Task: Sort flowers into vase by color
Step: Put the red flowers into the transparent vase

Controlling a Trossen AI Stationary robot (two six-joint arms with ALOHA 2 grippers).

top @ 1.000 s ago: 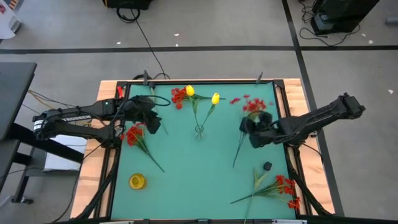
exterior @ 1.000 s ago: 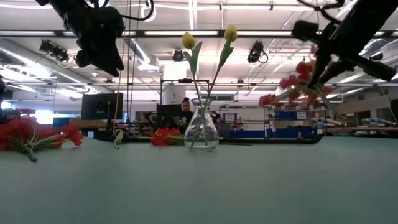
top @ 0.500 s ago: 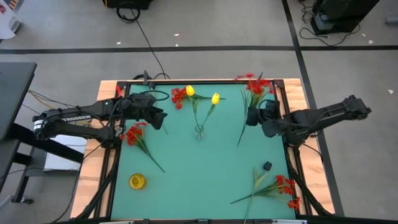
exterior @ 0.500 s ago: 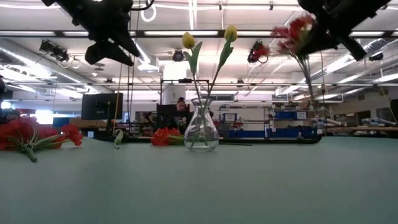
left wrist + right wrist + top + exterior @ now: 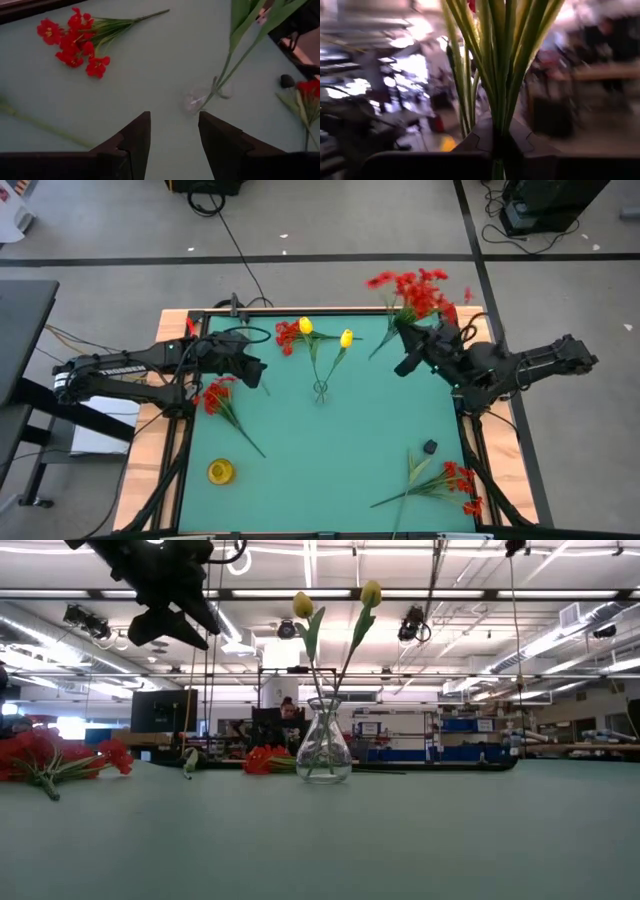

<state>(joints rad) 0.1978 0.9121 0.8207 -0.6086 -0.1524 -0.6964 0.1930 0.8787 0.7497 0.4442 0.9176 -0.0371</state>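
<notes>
My right gripper (image 5: pixel 402 340) is shut on a red flower sprig (image 5: pixel 410 286), high over the table's far right. Neither shows in the low view. My left gripper (image 5: pixel 256 366) is open and empty, above the table left of the glass vase (image 5: pixel 321 391); it also shows in the low view (image 5: pixel 168 602) and the left wrist view (image 5: pixel 172 140). The vase stands on its base mid-table and holds two yellow flowers (image 5: pixel 346 338) by their stems. Other red sprigs lie flat at the far side (image 5: pixel 288 335), at the left (image 5: pixel 216 395) and at the near right (image 5: pixel 455 478). My right gripper pinches the sprig's bundle of green stems (image 5: pixel 500 112) between its two fingers. The sprig is lifted clear of the table. Its red blossoms (image 5: pixel 412 284) point toward the far edge and its stem end (image 5: pixel 373 356) sticks out toward the vase.
A round yellow object (image 5: pixel 221 471) lies near the left front corner. A small black object (image 5: pixel 429 447) lies at the right, above the near-right sprig. The table has a black frame (image 5: pixel 470 330). The green mat's middle (image 5: pixel 330 450) is bare.
My right gripper has risen out of the low view and gone toward the far edge. It has tipped the red sprig, whose blossoms have swung past the far edge and whose stem end has lifted away from the mat. My left gripper has turned, shifted slightly toward the far right, then stayed.
</notes>
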